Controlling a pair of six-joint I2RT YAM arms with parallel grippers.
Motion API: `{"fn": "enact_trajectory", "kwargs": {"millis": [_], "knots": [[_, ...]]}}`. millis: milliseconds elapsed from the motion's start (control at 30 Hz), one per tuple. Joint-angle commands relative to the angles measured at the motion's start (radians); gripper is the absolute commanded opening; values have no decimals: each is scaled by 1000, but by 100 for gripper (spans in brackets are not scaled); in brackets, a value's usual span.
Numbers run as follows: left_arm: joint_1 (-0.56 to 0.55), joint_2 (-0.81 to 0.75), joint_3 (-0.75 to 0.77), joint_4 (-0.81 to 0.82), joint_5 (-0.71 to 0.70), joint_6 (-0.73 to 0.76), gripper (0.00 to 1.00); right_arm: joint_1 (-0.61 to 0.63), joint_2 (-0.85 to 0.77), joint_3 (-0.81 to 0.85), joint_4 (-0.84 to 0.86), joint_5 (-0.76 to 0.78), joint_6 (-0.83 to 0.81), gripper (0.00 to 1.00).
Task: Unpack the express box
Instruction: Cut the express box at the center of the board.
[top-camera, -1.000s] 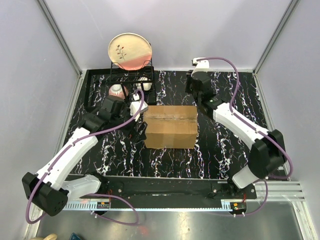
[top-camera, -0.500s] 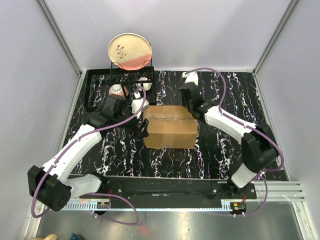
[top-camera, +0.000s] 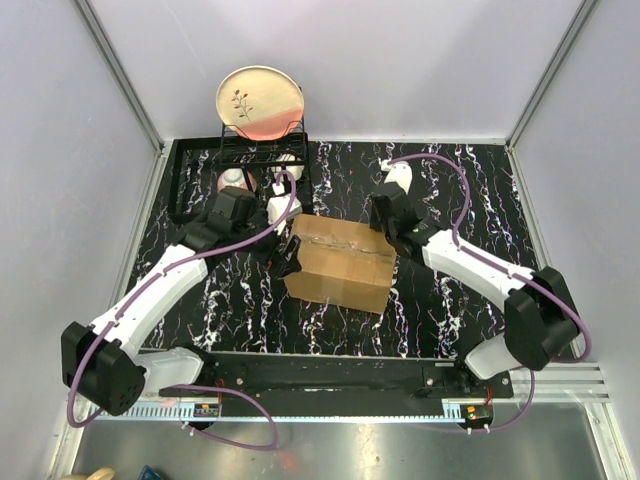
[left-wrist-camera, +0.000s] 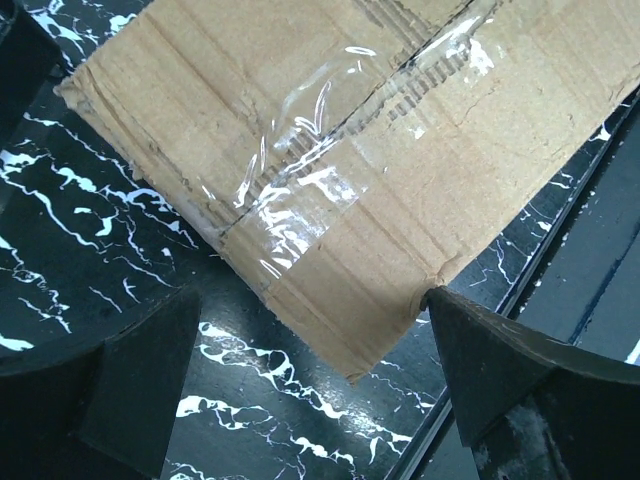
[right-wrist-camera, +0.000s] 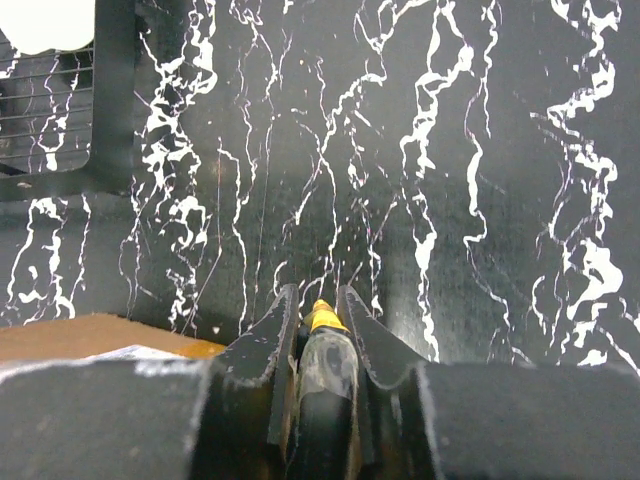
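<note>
The express box (top-camera: 340, 260), brown cardboard with a clear tape seam, lies slightly skewed in the middle of the table. My left gripper (top-camera: 285, 255) is open at its left end. In the left wrist view the taped end of the box (left-wrist-camera: 350, 170) sits between the fingers (left-wrist-camera: 500, 370), and the right finger touches a box corner. My right gripper (top-camera: 385, 215) is at the box's far right corner, shut on a dark tool with a yellow tip (right-wrist-camera: 322, 320). A sliver of the box (right-wrist-camera: 90, 335) shows at lower left there.
A black wire dish rack (top-camera: 262, 140) holding a round plate (top-camera: 260, 100) stands at the back left, with a pink bowl (top-camera: 236, 183) and a white cup (top-camera: 285, 165) by it. Grey walls enclose the marbled black table (top-camera: 450, 180).
The right gripper swung from the back of the table to the box's far right corner. The box turned, its right end now nearer. The left gripper stayed at the box's left end.
</note>
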Motion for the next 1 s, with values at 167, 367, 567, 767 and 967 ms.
{"fn": "enact_trajectory", "kwargs": {"millis": [167,367,567,767,967], "knots": [[4,67,-35,136,26,-4,99,63,-165,-59,-231,-6,184,0],[4,118,0,182,32,-21,99,122,-245,-76,-322,3,275,0],[4,177,69,201,27,-25,99,184,-274,-108,-388,3,365,0],[9,190,130,196,46,-19,99,185,-297,-68,-429,52,347,0],[59,201,285,59,171,5,99,185,-319,120,-504,273,179,0]]}}
